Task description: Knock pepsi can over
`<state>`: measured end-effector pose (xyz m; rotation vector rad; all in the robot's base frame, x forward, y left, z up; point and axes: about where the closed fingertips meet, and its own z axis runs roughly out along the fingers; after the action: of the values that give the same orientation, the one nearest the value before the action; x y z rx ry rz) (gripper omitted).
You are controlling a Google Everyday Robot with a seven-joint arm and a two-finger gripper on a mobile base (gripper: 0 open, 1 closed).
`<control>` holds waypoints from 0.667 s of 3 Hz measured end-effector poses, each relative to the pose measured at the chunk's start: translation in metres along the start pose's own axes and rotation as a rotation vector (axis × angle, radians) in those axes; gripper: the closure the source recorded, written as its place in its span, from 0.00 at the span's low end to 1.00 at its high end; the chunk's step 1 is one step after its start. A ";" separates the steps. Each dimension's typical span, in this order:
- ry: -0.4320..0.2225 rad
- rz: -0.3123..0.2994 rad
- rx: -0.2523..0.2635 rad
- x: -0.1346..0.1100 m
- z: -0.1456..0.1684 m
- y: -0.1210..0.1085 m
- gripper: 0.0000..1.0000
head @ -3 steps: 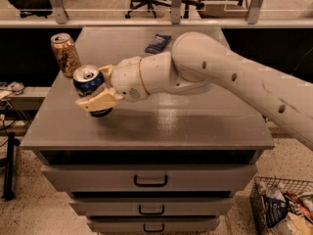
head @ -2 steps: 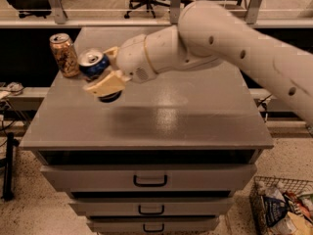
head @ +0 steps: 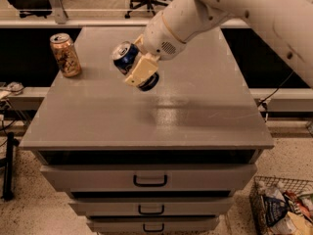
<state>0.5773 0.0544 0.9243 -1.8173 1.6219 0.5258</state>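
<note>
The pepsi can (head: pixel 126 56), dark blue with a silver top, is held tilted in the air above the grey cabinet top (head: pixel 146 116), its top leaning to the upper left. My gripper (head: pixel 139 71) is shut on the can, with a cream finger (head: pixel 142 70) across its side. The white arm reaches in from the upper right. The can's lower end shows below the finger. It does not touch the cabinet top.
A tan patterned can (head: pixel 65 55) stands upright at the cabinet's back left. The cabinet has several drawers (head: pixel 149 179) in front. A wire basket (head: pixel 283 207) with packets sits on the floor at lower right. Office chairs stand behind.
The gripper has carried the pepsi can through the air to the right, turning it. The tan can has not moved.
</note>
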 end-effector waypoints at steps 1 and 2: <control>0.178 0.009 -0.081 0.035 -0.001 0.006 1.00; 0.361 0.014 -0.158 0.067 -0.002 0.015 0.98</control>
<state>0.5730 0.0043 0.8781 -2.1139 1.8739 0.3539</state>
